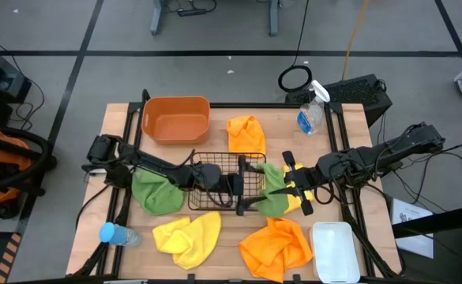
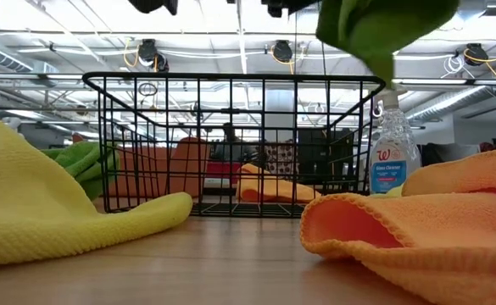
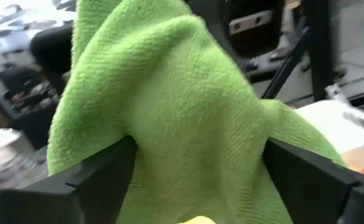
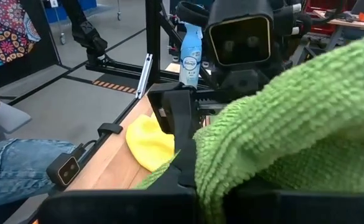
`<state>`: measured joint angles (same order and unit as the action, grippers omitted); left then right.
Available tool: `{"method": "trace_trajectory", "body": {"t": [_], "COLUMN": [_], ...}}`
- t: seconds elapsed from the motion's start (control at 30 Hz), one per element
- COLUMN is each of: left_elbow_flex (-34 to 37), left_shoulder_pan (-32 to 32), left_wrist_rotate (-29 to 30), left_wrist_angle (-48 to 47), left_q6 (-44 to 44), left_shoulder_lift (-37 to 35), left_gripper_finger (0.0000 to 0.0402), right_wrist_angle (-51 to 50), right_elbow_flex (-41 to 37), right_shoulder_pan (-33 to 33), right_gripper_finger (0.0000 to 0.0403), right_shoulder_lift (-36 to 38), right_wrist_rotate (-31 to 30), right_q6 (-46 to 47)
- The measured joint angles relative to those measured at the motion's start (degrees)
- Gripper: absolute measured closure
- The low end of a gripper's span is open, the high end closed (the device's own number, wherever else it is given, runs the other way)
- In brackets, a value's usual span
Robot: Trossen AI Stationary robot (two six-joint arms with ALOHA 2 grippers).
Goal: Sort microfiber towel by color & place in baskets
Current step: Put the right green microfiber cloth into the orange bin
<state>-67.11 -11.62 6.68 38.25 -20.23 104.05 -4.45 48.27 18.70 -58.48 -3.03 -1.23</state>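
Observation:
My right gripper (image 1: 284,188) is shut on a green towel (image 1: 272,199) held in the air at the right rim of the black wire basket (image 1: 215,155). In the low view the towel (image 2: 375,25) hangs above the basket. My left gripper (image 1: 250,187) reaches over the basket, open, with its fingers on either side of the same towel (image 3: 169,112). The second green towel (image 1: 155,193) lies on the table left of the basket, under the left arm. Orange towels (image 1: 246,132) (image 1: 276,246) and a yellow towel (image 1: 187,235) lie on the table. A bit of yellow cloth (image 1: 295,197) shows under the right gripper. My right gripper holds the green towel by a bunched part (image 4: 231,180), coming level from the table's right side; the cloth itself hides the fingertips. The towel is lifted clear and hangs slack. My left gripper's open fingers (image 3: 101,180) stand on either side of the towel's bunch (image 3: 188,162), level from the table's left; the cloth lies against their inner sides.
The orange tub (image 1: 175,118) stands at the back left and the white bin (image 1: 335,252) at the front right. A clear spray bottle (image 1: 309,114) stands at the back right and a blue-capped bottle (image 1: 116,234) stands at the front left. A person's legs (image 4: 14,162) show beside the table.

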Motion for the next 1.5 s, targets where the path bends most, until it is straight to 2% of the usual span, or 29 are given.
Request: {"method": "trace_trajectory", "body": {"t": [0.1,0.23,0.3,0.43,0.5,0.67,0.8,0.93,1.13,1.27,1.37,1.43,1.5], "left_elbow_flex": [-1.5,-2.6,-2.6,-2.6,-2.6,-2.6,-2.6,-2.6,-2.6,-2.6,-2.6,-2.7,-2.7], "left_shoulder_pan": [0.8,2.1,2.1,1.3,1.4,1.6,1.1,0.9,3.4,8.0,14.1,19.6,25.8], "left_wrist_rotate": [-1.4,-5.6,-7.4,-8.2,-7.7,-4.8,4.8,10.3,20.2,24.0,25.2,24.1,19.9], "left_wrist_angle": [1.1,-3.7,-3.8,-2.5,-2.5,-8.6,-17.0,-25.9,-41.9,-51.4,-57.7,-61.1,-65.0], "left_q6": [-0.1,-1.4,-2.5,-4.5,-4.5,-4.8,-7.0,-7.5,-7.1,-7.1,-6.6,-5.6,-5.6], "left_shoulder_lift": [1.6,1.6,1.6,1.6,1.6,0.1,-4.0,-9.9,-20.2,-26.7,-31.0,-33.0,-34.4], "left_gripper_finger": [0.0092,0.0151,0.0203,0.0349,0.0380,0.0380,0.0389,0.0389,0.0389,0.0389,0.0389,0.0389,0.0389], "right_wrist_angle": [0.0,-0.3,-0.2,0.2,0.0,-3.2,-10.6,-17.7,-21.4,-22.3,-22.5,-22.2,-21.7], "right_elbow_flex": [0.0,0.0,0.0,0.0,0.0,0.0,0.0,0.0,0.0,0.0,0.0,0.0,0.0], "right_shoulder_pan": [0.0,0.0,0.0,0.1,0.1,0.1,0.4,0.5,0.5,0.6,1.1,1.6,2.1], "right_gripper_finger": [0.0401,0.0401,0.0401,0.0395,0.0382,0.0328,0.0275,0.0224,0.0170,0.0159,0.0159,0.0160,0.0160], "right_shoulder_lift": [0.0,0.0,0.0,0.0,0.1,0.5,2.6,4.7,5.7,5.3,4.9,4.9,4.9], "right_wrist_rotate": [0.0,-0.4,-0.4,-0.8,-2.2,-3.4,-10.0,-18.4,-20.9,-20.8,-20.7,-21.0,-21.1], "right_q6": [-0.3,-0.3,-0.3,-0.5,-0.4,1.1,3.6,7.1,10.9,12.7,13.5,13.7,13.7]}}
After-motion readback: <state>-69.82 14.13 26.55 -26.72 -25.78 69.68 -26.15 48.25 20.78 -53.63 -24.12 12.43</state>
